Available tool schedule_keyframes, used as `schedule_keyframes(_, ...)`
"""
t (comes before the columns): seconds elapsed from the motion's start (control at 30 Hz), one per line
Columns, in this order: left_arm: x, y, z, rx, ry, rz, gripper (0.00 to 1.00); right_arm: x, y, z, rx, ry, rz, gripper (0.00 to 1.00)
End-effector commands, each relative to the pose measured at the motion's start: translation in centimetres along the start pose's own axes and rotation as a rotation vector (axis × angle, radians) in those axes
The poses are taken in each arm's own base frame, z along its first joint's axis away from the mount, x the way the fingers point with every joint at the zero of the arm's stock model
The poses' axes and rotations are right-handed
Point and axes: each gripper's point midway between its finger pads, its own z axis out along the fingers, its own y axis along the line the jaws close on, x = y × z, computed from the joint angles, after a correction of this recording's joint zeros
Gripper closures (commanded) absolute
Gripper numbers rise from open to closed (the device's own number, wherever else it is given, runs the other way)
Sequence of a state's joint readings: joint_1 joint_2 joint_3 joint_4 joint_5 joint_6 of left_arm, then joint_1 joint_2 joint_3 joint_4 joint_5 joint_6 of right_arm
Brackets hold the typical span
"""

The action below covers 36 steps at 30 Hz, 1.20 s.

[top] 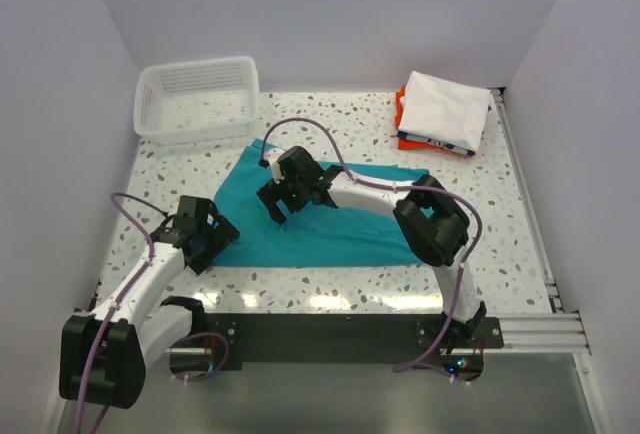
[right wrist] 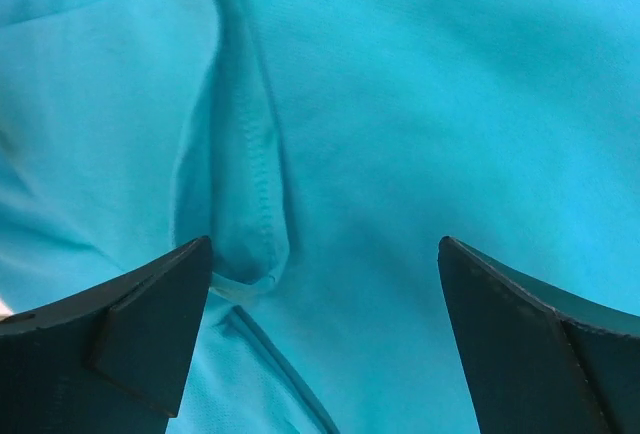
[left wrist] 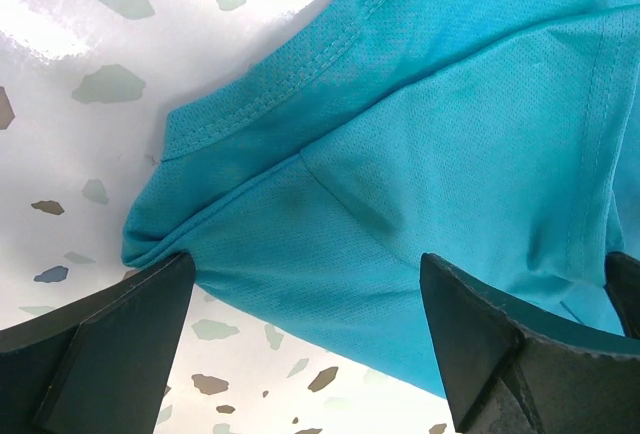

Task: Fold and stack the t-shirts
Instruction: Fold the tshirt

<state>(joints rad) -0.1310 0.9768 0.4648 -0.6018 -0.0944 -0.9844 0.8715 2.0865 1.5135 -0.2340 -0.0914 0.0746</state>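
The teal t-shirt [top: 350, 226] lies on the worktop [top: 480, 216], long axis left-right. The left gripper [top: 205, 242], jaws spread, sits at its near-left corner. The right gripper [top: 284, 202], spread and empty, hovers over its left half.

1. The left arm [top: 140, 289] stands at the near left. Its white link slants up, forward and to the right from the base.
2. The left hand [top: 207, 237] sits at the end of that link, tilted downward. In its wrist view, the left hand [left wrist: 305, 289] has its two dark fingers [left wrist: 110, 354] set wide apart.
3. The right arm [top: 432, 222] goes up from the near-right base to a sharply bent elbow. Its forearm extends leftward toward the middle.
4. The right hand [top: 283, 197] points down at the forearm's end. In its own wrist view, the right hand [right wrist: 325, 254] also has its fingers [right wrist: 130, 344] spread wide.
5. The two hands are apart, with the right one farther forward.
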Motion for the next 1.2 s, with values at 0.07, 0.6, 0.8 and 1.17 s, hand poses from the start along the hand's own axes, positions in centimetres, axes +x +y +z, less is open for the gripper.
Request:
schedule_keyframes(0.07, -0.9, 0.0, -0.7, 0.000, -0.037, -0.002, 0.00, -4.5, -1.9, -5.1, 0.171, -0.114, 0.107, 0.01)
schedule_keyframes(0.6, -2.8, -7.0, -3.4, 0.255, -0.032, 0.074, 0.00, 6.8, -8.5, -19.4, 0.509, -0.135, 0.550, 0.01)
schedule_keyframes(0.8, -0.7, -11.3, -2.4, 0.314, 0.033, 0.167, 0.00, 13.2, -8.7, -20.3, 0.530, -0.060, 0.636, 0.01)
schedule_keyframes(1.17, -0.3, -13.8, 1.3, 0.257, 0.077, 0.199, 0.00, 16.7, -11.0, -17.5, 0.528, 0.022, 0.740, 0.01)
